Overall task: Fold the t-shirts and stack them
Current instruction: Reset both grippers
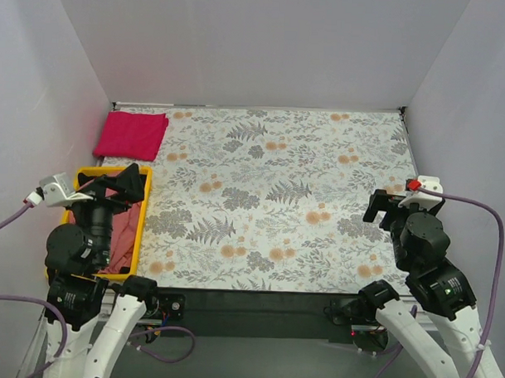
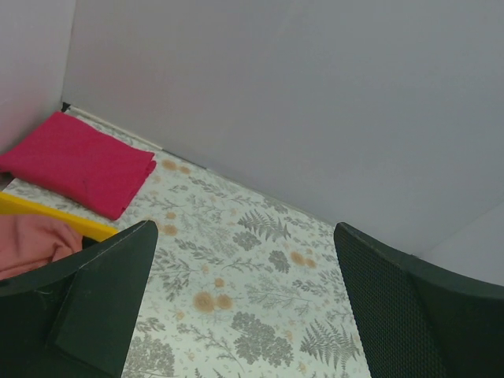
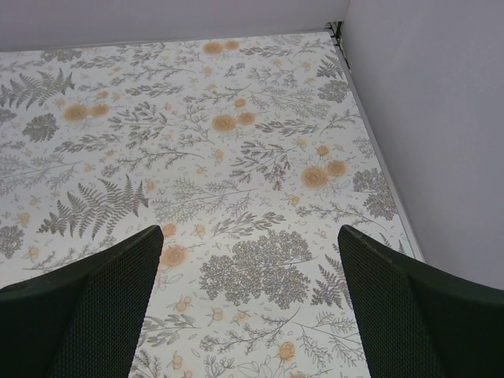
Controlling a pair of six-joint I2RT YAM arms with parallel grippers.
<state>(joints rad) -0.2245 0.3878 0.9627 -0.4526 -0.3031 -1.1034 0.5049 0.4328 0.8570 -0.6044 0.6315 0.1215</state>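
Observation:
A bright magenta-red t-shirt lies folded at the table's far left corner; it also shows in the left wrist view. A dusty salmon-pink t-shirt lies crumpled in the yellow bin, partly hidden by my left arm; a bit of it shows in the left wrist view. My left gripper hangs open and empty above the bin's far end. My right gripper is open and empty above the table's right side.
The table is covered with a floral-patterned cloth. Grey walls stand close on the left, back and right. The yellow bin's rim sits at the near left edge. Cables trail from both arms at the near edge.

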